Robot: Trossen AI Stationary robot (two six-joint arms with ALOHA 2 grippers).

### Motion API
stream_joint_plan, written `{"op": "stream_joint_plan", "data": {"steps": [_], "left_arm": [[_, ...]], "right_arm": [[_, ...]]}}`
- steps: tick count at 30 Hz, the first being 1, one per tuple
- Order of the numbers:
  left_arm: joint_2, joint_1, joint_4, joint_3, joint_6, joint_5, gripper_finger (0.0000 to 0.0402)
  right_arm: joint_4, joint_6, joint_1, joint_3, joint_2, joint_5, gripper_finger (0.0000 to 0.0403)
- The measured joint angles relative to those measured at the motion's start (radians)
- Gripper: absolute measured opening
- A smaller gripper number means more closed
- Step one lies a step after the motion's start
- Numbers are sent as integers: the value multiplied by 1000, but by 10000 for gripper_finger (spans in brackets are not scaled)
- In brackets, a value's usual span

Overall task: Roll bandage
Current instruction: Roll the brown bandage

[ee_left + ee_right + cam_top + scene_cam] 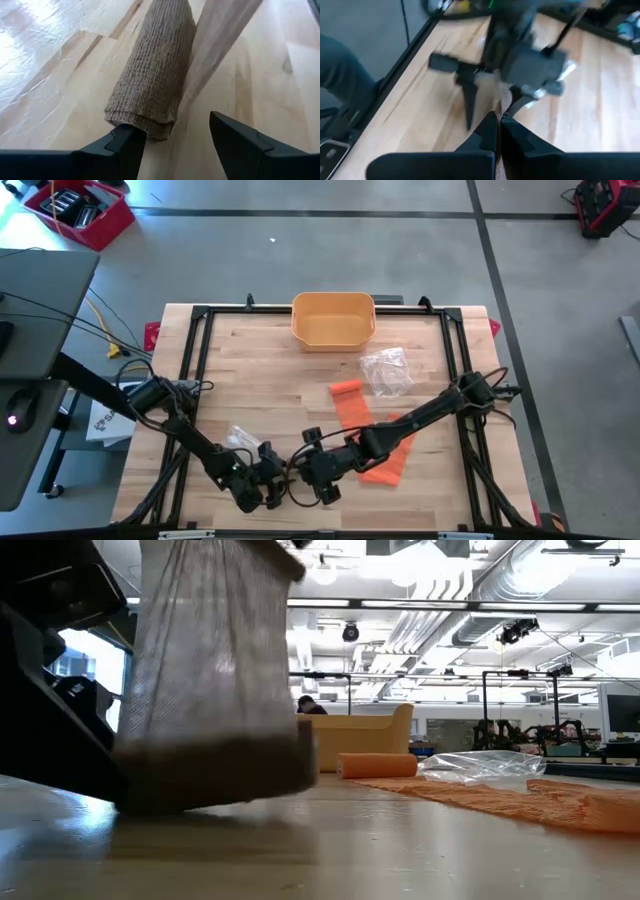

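Note:
A tan mesh bandage lies partly rolled near the table's front edge. Its roll (155, 70) rests on the wood and also shows in the low view (215, 772). A loose strip (215, 650) rises from the roll. My right gripper (499, 122), at the front middle of the table (312, 470), is shut on that strip above the roll. My left gripper (172, 126) is open and low at the roll's near end (268, 485). One finger (125, 140) stands close beside that end, and I cannot tell whether it touches. My right gripper pinches the tan bandage's loose strip (503, 102) between its two shut fingers. The strip runs straight down from the fingers to the roll (215, 772), which lies on the table. One layer or several, I cannot tell.
An orange bandage lies right of centre, its roll (345, 388) toward the far side and its unrolled strip (385, 465) running toward the near edge. A clear wrapper (385, 370) lies beside it and another (240, 437) near my left arm. A yellow bin (333, 318) stands at the far edge.

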Motion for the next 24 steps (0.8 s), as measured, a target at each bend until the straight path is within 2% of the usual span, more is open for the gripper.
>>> {"op": "stream_joint_plan", "data": {"steps": [7, 17, 24], "left_arm": [[46, -18, 75, -1, -19, -49, 204], [49, -51, 61, -4, -49, -113, 96], [48, -107, 64, -4, -105, -95, 68]], "right_arm": [[0, 1, -17, 70, -1, 12, 0], [-49, 54, -50, 74, -2, 11, 0], [-48, 102, -49, -22, 2, -10, 0]]}}
